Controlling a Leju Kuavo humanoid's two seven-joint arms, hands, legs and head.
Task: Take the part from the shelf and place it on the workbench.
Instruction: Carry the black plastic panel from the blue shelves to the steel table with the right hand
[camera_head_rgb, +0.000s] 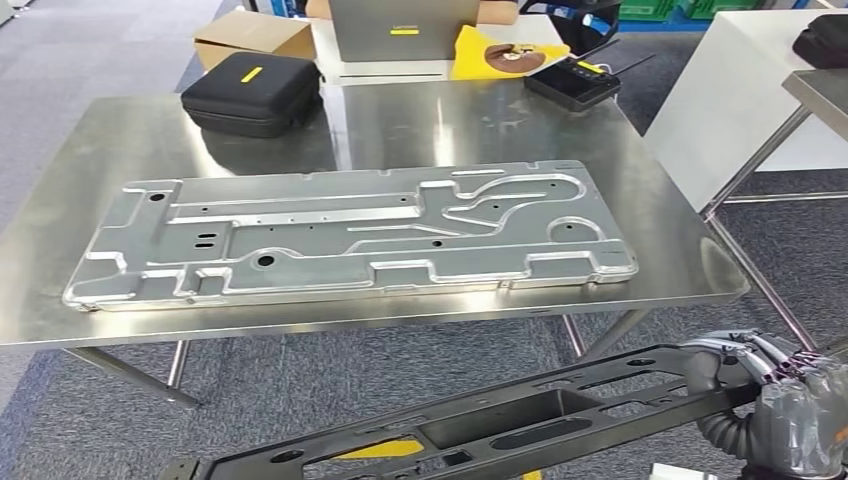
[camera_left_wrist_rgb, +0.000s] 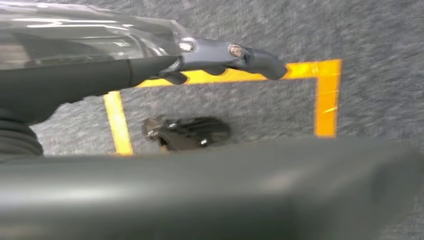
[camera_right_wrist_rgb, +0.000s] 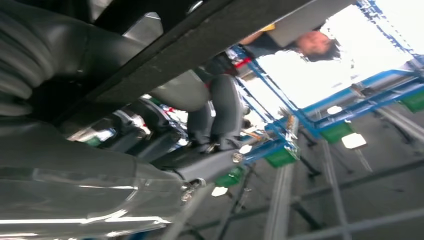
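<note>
The part is a long black frame (camera_head_rgb: 500, 420) with cut-outs, carried low in front of the steel workbench (camera_head_rgb: 420, 120), just short of its near edge. My right hand (camera_head_rgb: 770, 390) grips the frame's right end, fingers wrapped over its edge; in the right wrist view the fingers (camera_right_wrist_rgb: 220, 110) curl around the black bar (camera_right_wrist_rgb: 200, 40). In the left wrist view my left hand (camera_left_wrist_rgb: 220, 57) reaches over the frame's other end (camera_left_wrist_rgb: 225, 190), which lies blurred and close under it. The frame's left end (camera_head_rgb: 185, 468) runs out at the bottom of the head view.
A large silver machined plate (camera_head_rgb: 350, 235) covers most of the workbench. A black case (camera_head_rgb: 250, 92) sits at its far left. Behind it are a cardboard box (camera_head_rgb: 255, 35) and a black handset (camera_head_rgb: 572, 82). A white table (camera_head_rgb: 740, 90) stands at the right. Yellow floor tape (camera_left_wrist_rgb: 327, 95) lies below.
</note>
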